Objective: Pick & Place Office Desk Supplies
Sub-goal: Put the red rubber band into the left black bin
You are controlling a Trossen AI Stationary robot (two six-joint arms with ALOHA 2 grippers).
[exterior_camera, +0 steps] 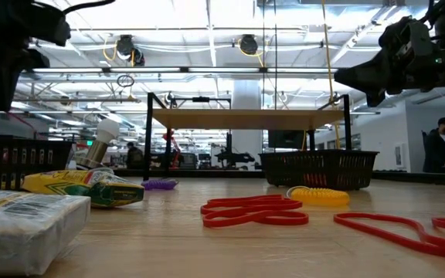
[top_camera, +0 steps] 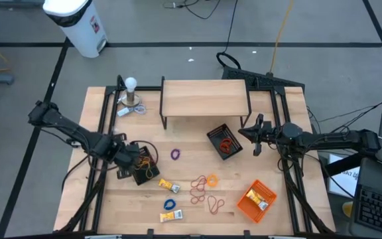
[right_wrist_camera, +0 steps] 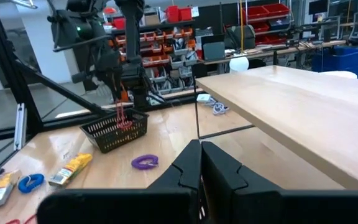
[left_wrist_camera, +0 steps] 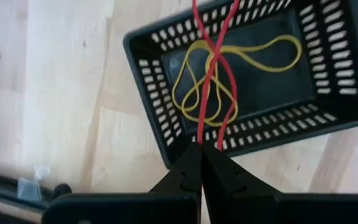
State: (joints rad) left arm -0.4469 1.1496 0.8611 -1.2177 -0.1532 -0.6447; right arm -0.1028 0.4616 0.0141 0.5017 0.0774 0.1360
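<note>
We're mid-drop imo: left gripper (left_wrist_camera: 202, 163) is pinched tight on a red rubber band (left_wrist_camera: 211, 74), dangling it over the black mesh tray (left_wrist_camera: 166, 140) (yellow bands already inside). Next it needs to lower & let go. Right gripper (right_wrist_camera: 201, 163) is closed, empty, parked near the shelf (top_camera: 204, 97).

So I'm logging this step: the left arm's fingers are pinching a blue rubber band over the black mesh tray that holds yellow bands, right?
Not quite: the band is red, not blue. The left wrist view shows the left gripper with its fingers closed on a thin red rubber band above the black mesh tray that holds the yellow rubber bands.
</note>
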